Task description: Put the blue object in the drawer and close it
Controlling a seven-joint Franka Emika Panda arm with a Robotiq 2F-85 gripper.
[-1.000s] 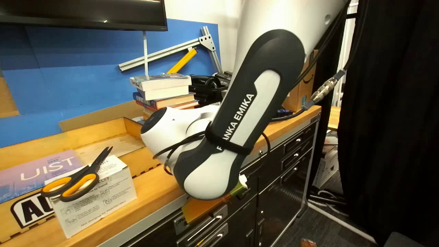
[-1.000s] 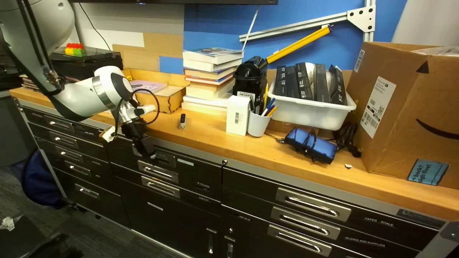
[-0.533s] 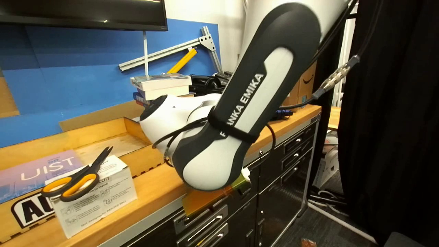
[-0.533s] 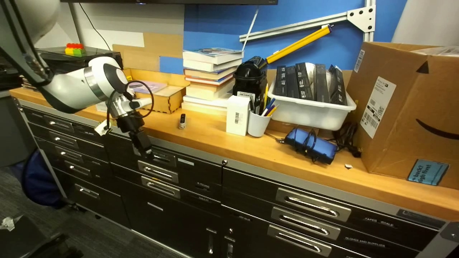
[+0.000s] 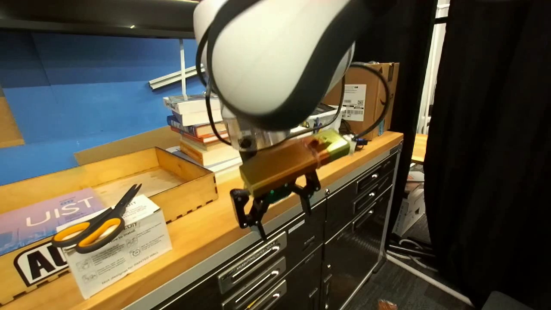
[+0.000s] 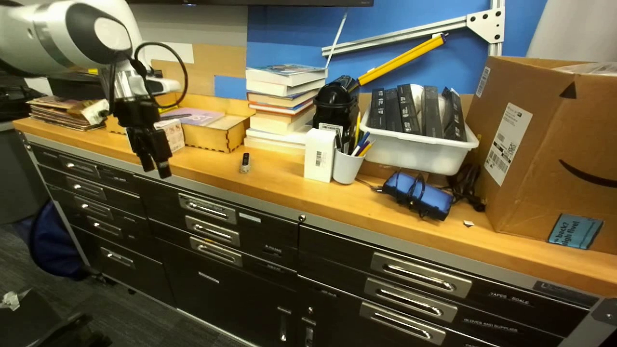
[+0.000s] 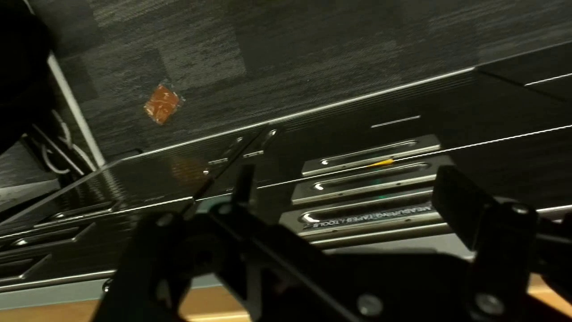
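Observation:
My gripper (image 5: 286, 221) is open and empty. It hangs in the air above the worktop's front edge, and its two fingers also show apart in an exterior view (image 6: 157, 168). In the wrist view the fingers (image 7: 344, 197) are spread wide, with a stack of drawer handles beyond them. The top drawer of this stack (image 6: 207, 208) is dark metal with a grey handle strip. It looks shut. Its handle also shows in the wrist view (image 7: 366, 214), labelled "MEASURING TAPES / TOOLS". The drawers below it look shut. The small blue object lies on the worktop by the white bin.
Yellow-handled scissors (image 5: 112, 215) lie on a white box (image 5: 129, 254) in front of a wooden tray (image 5: 191, 198). Stacked books (image 6: 284, 115), a pen cup (image 6: 344, 168), a white bin (image 6: 414, 156) and a cardboard box (image 6: 525, 144) stand on the worktop. A yellow bit (image 7: 382, 163) sticks out at a lower drawer.
My gripper has risen and moved away from the front of the top drawer, up and left in an exterior view. The top handle, partly covered before, now shows. Its fingers now show apart.

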